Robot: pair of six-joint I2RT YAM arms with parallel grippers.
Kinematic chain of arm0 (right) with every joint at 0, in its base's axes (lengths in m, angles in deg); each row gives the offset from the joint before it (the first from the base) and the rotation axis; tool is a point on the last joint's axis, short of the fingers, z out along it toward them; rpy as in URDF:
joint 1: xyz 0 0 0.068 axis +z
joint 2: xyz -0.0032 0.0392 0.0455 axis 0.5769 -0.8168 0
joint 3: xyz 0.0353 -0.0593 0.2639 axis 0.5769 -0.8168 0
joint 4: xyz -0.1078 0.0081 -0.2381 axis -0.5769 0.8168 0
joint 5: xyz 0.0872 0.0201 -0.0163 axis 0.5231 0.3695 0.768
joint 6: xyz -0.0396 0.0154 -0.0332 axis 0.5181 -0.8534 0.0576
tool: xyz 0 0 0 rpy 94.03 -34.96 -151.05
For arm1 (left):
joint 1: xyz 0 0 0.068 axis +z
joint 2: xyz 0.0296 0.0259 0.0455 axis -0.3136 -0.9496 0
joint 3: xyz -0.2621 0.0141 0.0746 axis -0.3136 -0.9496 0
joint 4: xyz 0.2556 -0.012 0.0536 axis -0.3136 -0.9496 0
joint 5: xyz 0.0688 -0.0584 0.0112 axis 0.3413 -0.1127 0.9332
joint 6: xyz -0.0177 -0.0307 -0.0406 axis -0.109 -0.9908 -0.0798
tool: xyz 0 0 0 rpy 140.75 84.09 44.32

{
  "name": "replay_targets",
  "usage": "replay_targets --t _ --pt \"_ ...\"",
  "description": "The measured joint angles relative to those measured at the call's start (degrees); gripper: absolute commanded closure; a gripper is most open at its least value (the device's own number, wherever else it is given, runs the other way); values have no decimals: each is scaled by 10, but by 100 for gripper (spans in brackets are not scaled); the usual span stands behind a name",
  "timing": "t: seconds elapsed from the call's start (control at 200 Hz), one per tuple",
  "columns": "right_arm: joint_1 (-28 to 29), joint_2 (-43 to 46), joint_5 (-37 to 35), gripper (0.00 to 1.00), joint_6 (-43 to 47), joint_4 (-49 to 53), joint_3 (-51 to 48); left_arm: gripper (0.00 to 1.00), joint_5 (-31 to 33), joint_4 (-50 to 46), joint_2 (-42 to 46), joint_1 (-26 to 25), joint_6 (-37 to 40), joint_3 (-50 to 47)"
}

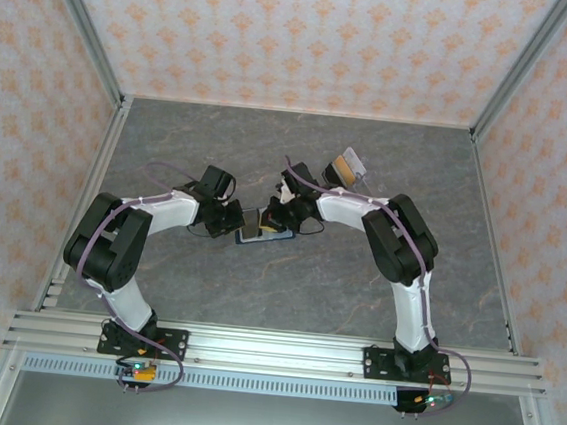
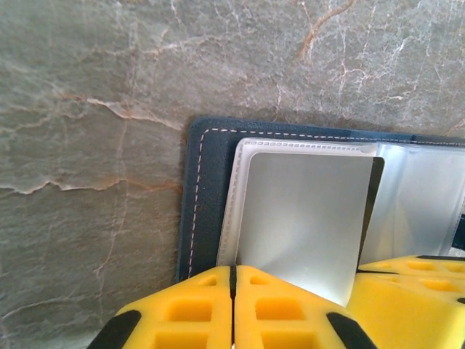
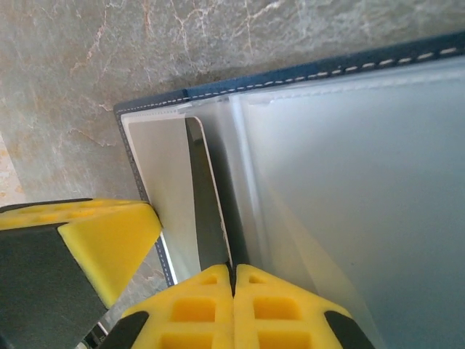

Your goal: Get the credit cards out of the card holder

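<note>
The navy card holder (image 1: 261,236) lies open on the table's middle, between both grippers. In the left wrist view its stitched navy border (image 2: 200,189) frames a clear inner pocket. My left gripper (image 2: 234,270) is shut at that pocket's near edge, which runs into the seam of its jaws. A pale grey credit card (image 2: 305,218) lies nearly flat in the pocket. In the right wrist view this card (image 3: 207,203) shows its face and my right gripper (image 3: 233,269) is shut on its near end. From above, the left gripper (image 1: 239,221) and right gripper (image 1: 281,215) nearly touch.
Three removed cards (image 1: 348,166), one black, one brown-orange and one pale, lie on the grey marble table behind the right arm. Patterned walls close in the table on three sides. A metal rail (image 1: 270,352) runs along the near edge.
</note>
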Motion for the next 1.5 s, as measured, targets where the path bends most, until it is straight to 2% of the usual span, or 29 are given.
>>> replay_targets --t 0.145,0.571,0.906,1.236,1.501 --pt "-4 12 -5 100 2 -14 -23 84 5 -22 4 0 11 2" --pt "-20 37 -15 100 5 -23 -44 86 -4 -38 10 0 16 3" --pt "-20 37 -14 100 9 -23 -44 87 -16 -40 62 -1 26 18" --pt "-20 36 7 100 9 -23 -43 92 -28 -29 -13 -1 25 31" --pt "-20 17 33 91 6 -35 -37 95 -32 -24 -21 -1 24 32"
